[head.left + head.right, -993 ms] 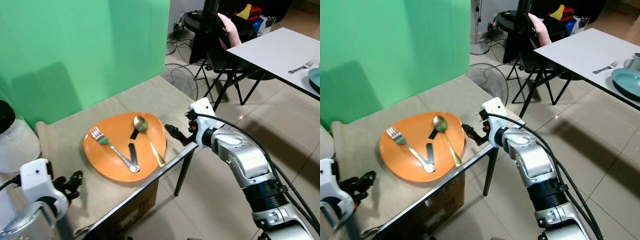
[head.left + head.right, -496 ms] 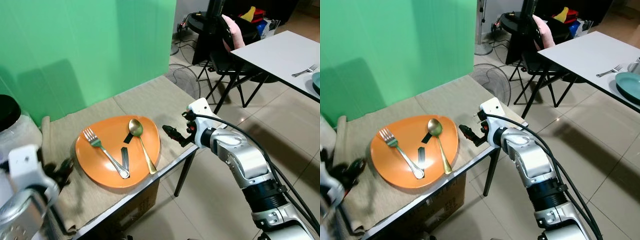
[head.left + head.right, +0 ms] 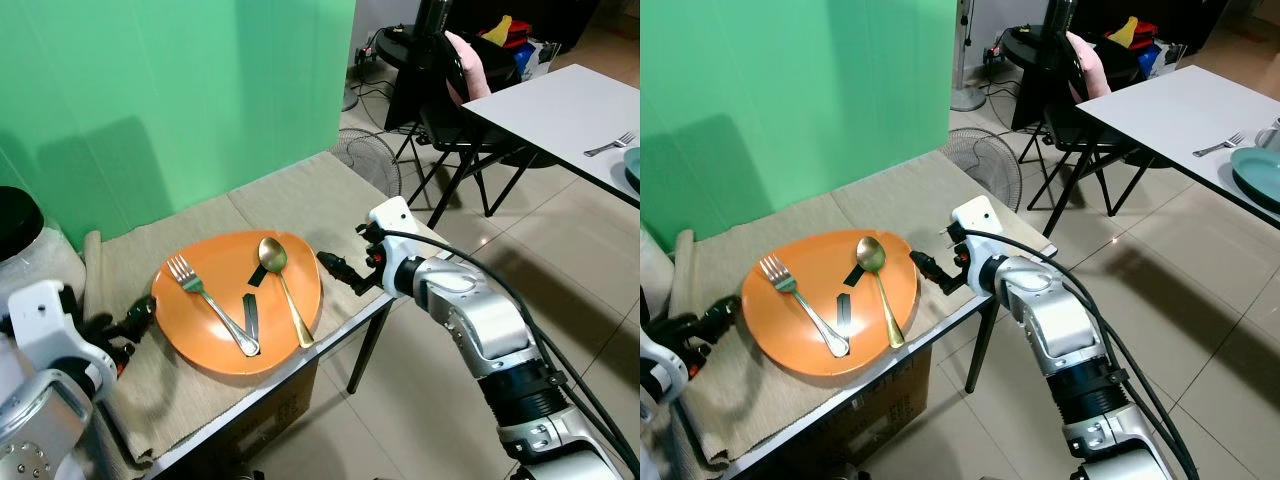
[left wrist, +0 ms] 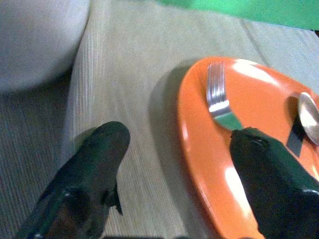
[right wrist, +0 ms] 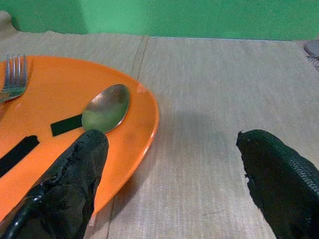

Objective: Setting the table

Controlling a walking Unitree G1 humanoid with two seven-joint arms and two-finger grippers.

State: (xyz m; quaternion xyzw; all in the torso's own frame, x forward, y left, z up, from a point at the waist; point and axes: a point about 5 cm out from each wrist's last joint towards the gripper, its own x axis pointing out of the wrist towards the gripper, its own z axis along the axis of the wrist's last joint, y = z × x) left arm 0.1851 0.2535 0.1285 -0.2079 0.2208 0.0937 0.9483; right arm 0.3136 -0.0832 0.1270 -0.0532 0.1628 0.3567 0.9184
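Green backdrop [image 3: 180,90] behind a small table [image 3: 300,190] covered in beige woven cloth. Near the front edge, an orange plate [image 3: 200,345] bearing a silver fork [image 3: 205,300] on the left and a gold spoon [image 3: 283,290] on the right, handles angled toward each other, two black strips lying between them. Right gripper [image 3: 335,268] low over the cloth just beside the plate's right rim, fingers spread wide, nothing held; one finger [image 5: 75,184] over the rim near the spoon's bowl, the other over bare cloth. Left gripper [image 3: 135,318] at the plate's left rim, likewise wide open and empty, one finger [image 4: 271,186] seemingly just above the rim by the fork's tines, though contact hard to judge. Farther right, a white table [image 3: 1180,110] with a fork and a teal dish.
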